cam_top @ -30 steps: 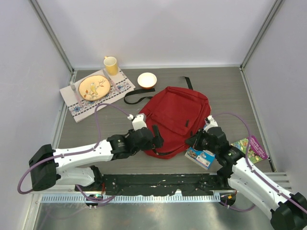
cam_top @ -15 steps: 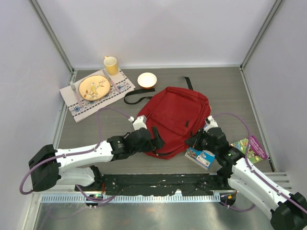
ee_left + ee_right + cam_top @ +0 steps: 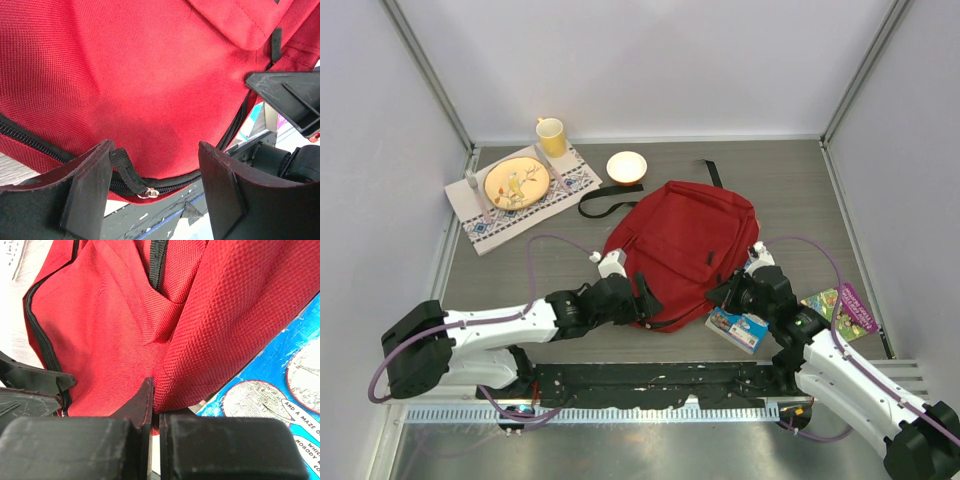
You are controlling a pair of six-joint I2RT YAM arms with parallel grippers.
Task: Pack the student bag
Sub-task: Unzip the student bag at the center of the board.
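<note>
The student bag is a dark-red backpack lying flat in the middle of the table. My left gripper is open at its near left edge. In the left wrist view its jaws straddle the black zipper line and the zipper pull strap with a metal ring, just inside the left finger; the bag fills the view above. My right gripper is shut on the bag's near right edge; the right wrist view shows red fabric pinched between its jaws.
A blue picture book lies under the bag's near right corner and shows in the right wrist view. A green-purple booklet lies at the right. A placemat with plate, yellow cup and bowl stand at the back left.
My left gripper has drawn back a little toward the near edge of the bag. The right arm and the bag have not moved.
</note>
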